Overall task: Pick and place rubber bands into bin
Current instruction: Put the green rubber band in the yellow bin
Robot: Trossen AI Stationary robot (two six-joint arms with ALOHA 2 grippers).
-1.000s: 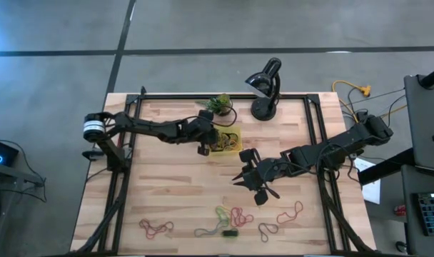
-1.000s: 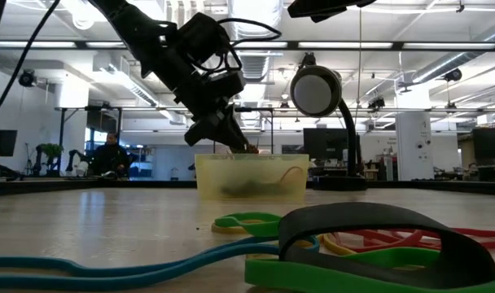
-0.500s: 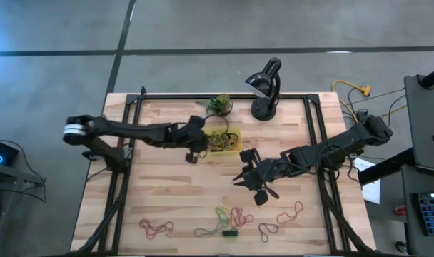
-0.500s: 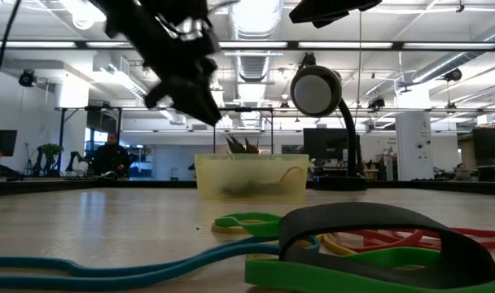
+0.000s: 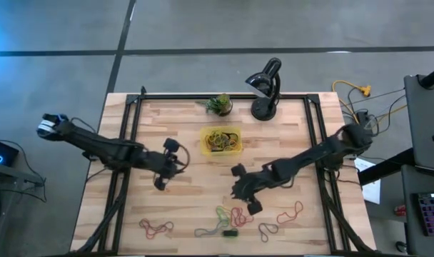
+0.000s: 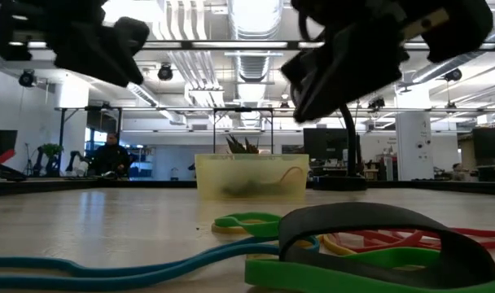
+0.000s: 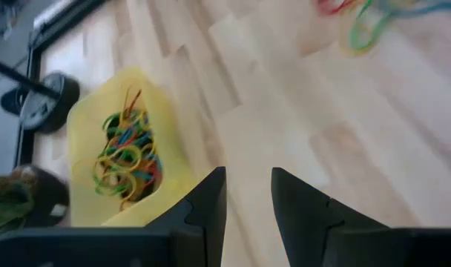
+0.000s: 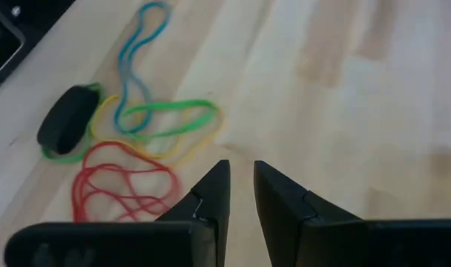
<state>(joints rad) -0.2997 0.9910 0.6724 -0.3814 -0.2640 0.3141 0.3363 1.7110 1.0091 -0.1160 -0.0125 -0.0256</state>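
The translucent-yellow bin (image 5: 222, 140) stands at the far middle of the table (image 5: 181, 203) with several coloured rubber bands (image 7: 127, 158) inside. More rubber bands lie loose along the near edge: red (image 5: 156, 228), green and yellow (image 5: 221, 213), red (image 5: 289, 212) and a dark one (image 5: 230, 233). My left gripper (image 5: 163, 170) hovers open left of the bin and nearer, with nothing between its fingers. My right gripper (image 5: 243, 198) hangs narrowly open well above the table. It is a little beyond the green (image 8: 170, 115), red (image 8: 120, 185), blue (image 8: 140, 55) and dark (image 8: 66, 124) bands.
A black desk lamp (image 5: 265, 91) and a small potted plant (image 5: 218, 105) stand at the far edge beside the bin. A black frame rail (image 5: 124, 143) runs along each side of the table. Bare wood lies between the bin and the loose bands.
My left gripper has drawn back from over the bin toward the table's left and near side, rising a little. My right gripper has sunk and tipped down toward the loose bands by the near edge. The bands and the bin have not moved.
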